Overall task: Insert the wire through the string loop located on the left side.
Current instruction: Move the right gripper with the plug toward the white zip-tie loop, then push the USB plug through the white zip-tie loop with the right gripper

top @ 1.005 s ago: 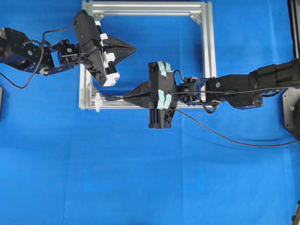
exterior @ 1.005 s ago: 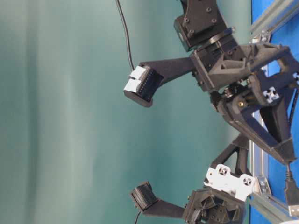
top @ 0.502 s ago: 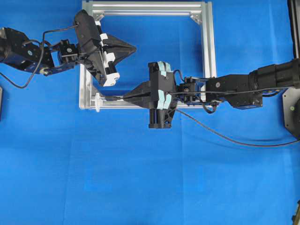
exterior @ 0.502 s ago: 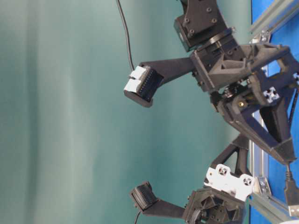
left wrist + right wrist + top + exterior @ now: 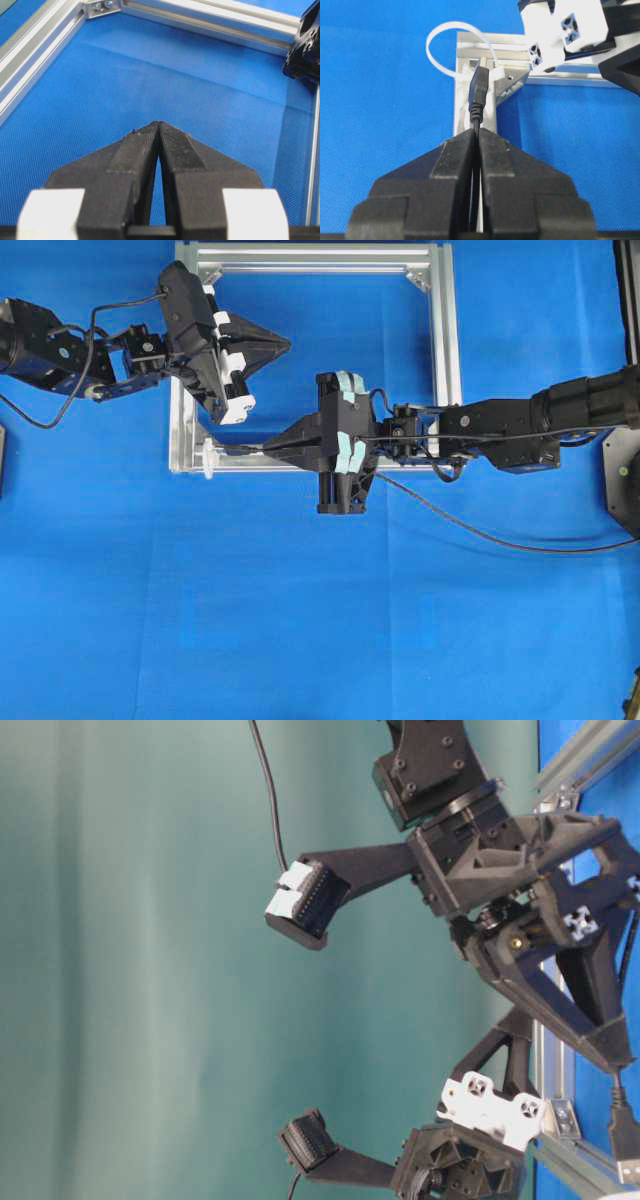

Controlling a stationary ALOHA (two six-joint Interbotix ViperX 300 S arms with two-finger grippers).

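My right gripper (image 5: 268,448) is shut on the wire (image 5: 480,530), whose black cable trails off to the right over the cloth. In the right wrist view the slim plug (image 5: 479,85) sticks out ahead of the shut gripper (image 5: 477,131), above the frame's rail. Its silvery tip points at the white string loop (image 5: 451,22), which sits on the frame's corner. From overhead the string loop (image 5: 208,458) lies just left of the plug (image 5: 236,450). Whether the tip has entered the loop I cannot tell. My left gripper (image 5: 285,341) hovers inside the frame, shut on nothing (image 5: 159,123).
The silver square aluminium frame (image 5: 445,340) lies on the blue cloth at the back. Its rails (image 5: 30,65) surround the left gripper. The left gripper's white blocks (image 5: 555,30) hang close above the frame corner, to the right of the loop.
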